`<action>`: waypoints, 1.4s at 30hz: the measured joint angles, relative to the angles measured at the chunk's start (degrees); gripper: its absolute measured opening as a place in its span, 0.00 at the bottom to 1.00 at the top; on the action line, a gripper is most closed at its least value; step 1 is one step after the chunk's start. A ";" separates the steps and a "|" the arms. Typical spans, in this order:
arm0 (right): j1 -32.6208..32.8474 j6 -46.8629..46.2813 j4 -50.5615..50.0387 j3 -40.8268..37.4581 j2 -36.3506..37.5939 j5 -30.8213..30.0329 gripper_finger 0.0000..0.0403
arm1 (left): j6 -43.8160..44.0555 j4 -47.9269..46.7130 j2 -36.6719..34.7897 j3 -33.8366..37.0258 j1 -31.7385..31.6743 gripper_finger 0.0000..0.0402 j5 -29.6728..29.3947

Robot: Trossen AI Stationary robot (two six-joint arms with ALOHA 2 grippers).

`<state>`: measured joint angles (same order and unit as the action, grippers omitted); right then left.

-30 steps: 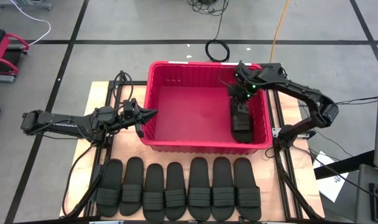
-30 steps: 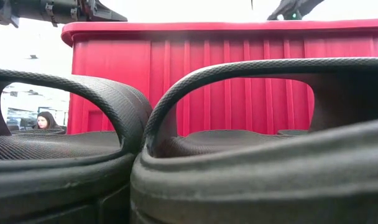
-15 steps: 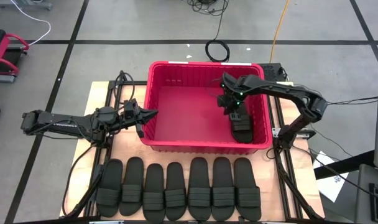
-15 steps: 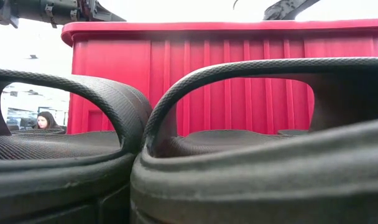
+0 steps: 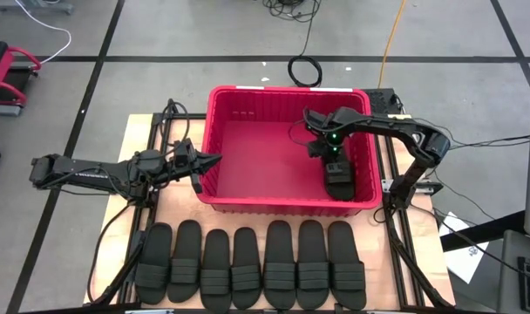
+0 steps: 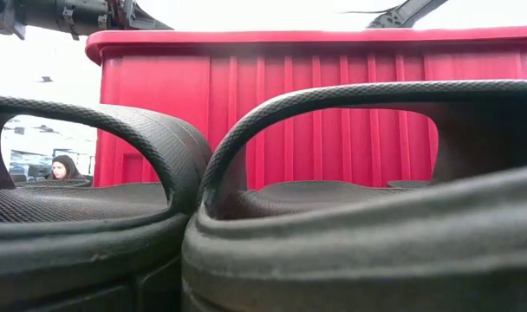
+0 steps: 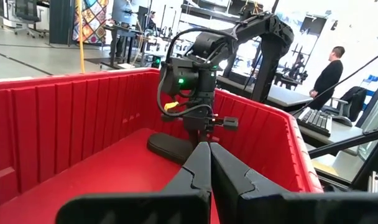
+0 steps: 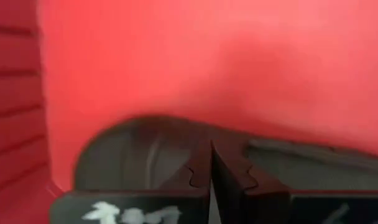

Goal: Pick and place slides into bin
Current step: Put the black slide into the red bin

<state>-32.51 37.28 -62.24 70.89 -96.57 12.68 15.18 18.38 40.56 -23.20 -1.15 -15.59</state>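
Note:
The red bin [image 5: 248, 92] stands at the middle of the table; its near wall fills the low view [image 6: 333, 113]. One black slide [image 5: 339, 183] lies flat on the bin's floor by the right wall and also shows in the left wrist view [image 7: 170, 148]. Several more slides [image 5: 248, 266] lie side by side along the table's near edge, close up in the low view [image 6: 350, 217]. My right gripper [image 5: 331, 159] is shut, pointing down inside the bin over that slide's far end. My left gripper [image 5: 216, 160] is shut and empty over the bin's left rim. My right gripper's shut fingers [image 8: 201, 168] point down at the far end of the slide [image 7: 176, 146] in the bin. I cannot tell whether they touch it or stand just above it. Nothing shows between the fingers, and the slide lies flat on the bin's floor.
The bin's floor is bare to the left of the slide [image 5: 265, 157]. A coiled cable [image 5: 306, 70] lies on the floor beyond the bin. People show in the room behind, one in the low view [image 6: 64, 166] and one in the left wrist view [image 7: 329, 68].
My right gripper has come down and a little toward the table's near edge inside the bin, turning as it went, and now stands over the slide's far end. The slide in the bin has stayed where it was.

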 joint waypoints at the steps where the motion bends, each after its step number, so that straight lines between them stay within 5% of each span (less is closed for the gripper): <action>1: -0.05 -0.04 -0.43 0.00 0.00 -0.73 0.00 | 0.00 -0.15 0.00 0.00 0.00 0.00 0.00; 20: -0.85 -0.35 -4.62 -0.03 0.20 -3.56 0.00 | 0.46 -0.38 0.00 0.00 0.00 0.00 -0.02; 31: -0.79 -2.77 1.28 4.79 9.50 -3.61 0.00 | 0.32 -0.40 0.00 0.00 0.00 0.00 0.04; 42: 1.19 -16.02 8.23 17.59 25.75 14.41 0.00 | 0.50 -0.80 0.00 0.00 0.00 0.00 0.11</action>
<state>-31.32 21.26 -54.02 88.49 -70.83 27.09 15.68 17.57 40.56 -23.20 -1.15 -15.49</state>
